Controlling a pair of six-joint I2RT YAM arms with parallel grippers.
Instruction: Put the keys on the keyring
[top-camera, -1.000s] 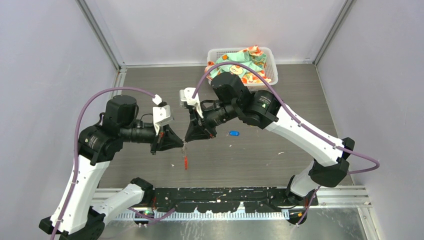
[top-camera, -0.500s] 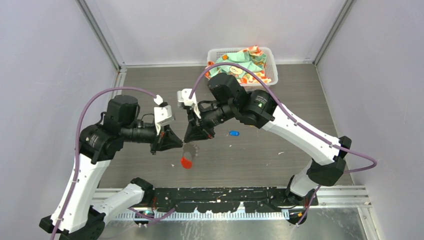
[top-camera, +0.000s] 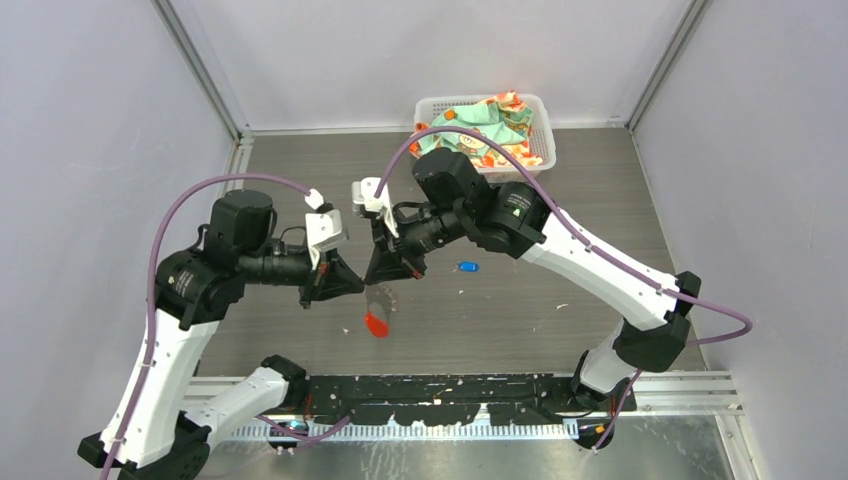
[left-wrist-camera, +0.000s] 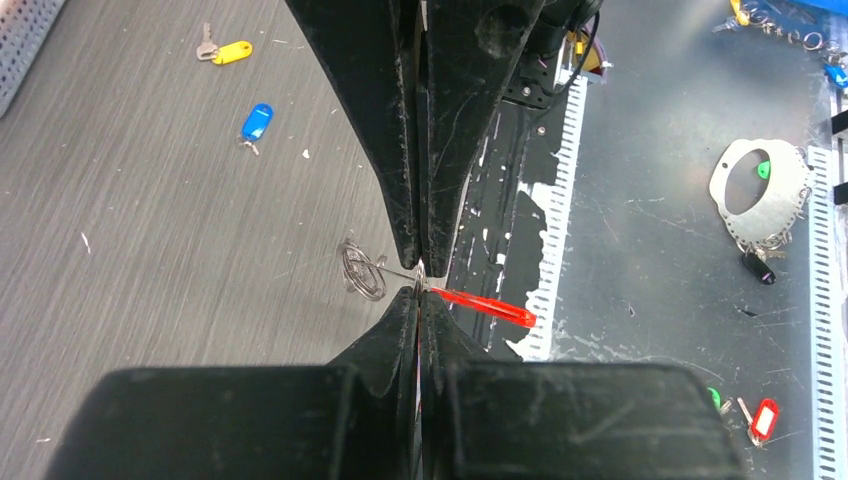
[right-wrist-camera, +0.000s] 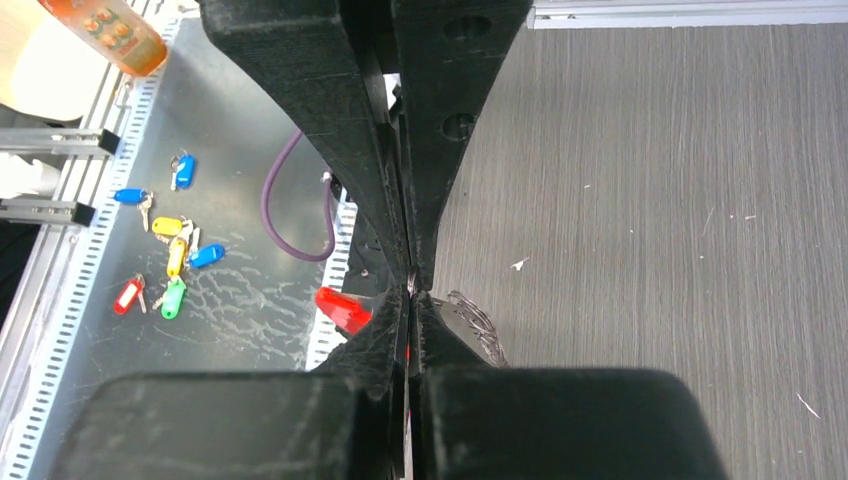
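Two hands, tips nearly meeting over the near middle of the bench (top-camera: 300, 170).

1. Left hand (left-wrist-camera: 421, 272): fingers pressed fully together, pinching the keyring (left-wrist-camera: 362, 270) by the rim of its flat metal plate, at the end away from its red tag (left-wrist-camera: 483, 305). The coil sticks out on one side of the tips and the tag on the other.
2. Right hand (right-wrist-camera: 411, 283): fingers likewise pressed together, with a glint of metal caught at the tips. It grips the same keyring, coil just behind on one side and red tag on the other.
3. Keyring, overhead view: hangs just below the two hands, tag lowest, toward the near edge.
4. Blue key (top-camera: 467, 266): flat on the bench, a little right of the right hand, apart from the keyring.
5. Yellow key (left-wrist-camera: 225, 50): flat on the bench past the blue key and apart from it; hidden under the right arm from overhead.
6. Basket (top-camera: 540, 110): white plastic, far edge of the bench, right of centre, holding a patterned cloth (top-camera: 480, 125).
7. Spare tagged keys (right-wrist-camera: 165, 250): several, in blue, yellow, green and red, loose on the metal ledge (right-wrist-camera: 240, 290) beyond the bench's near edge.
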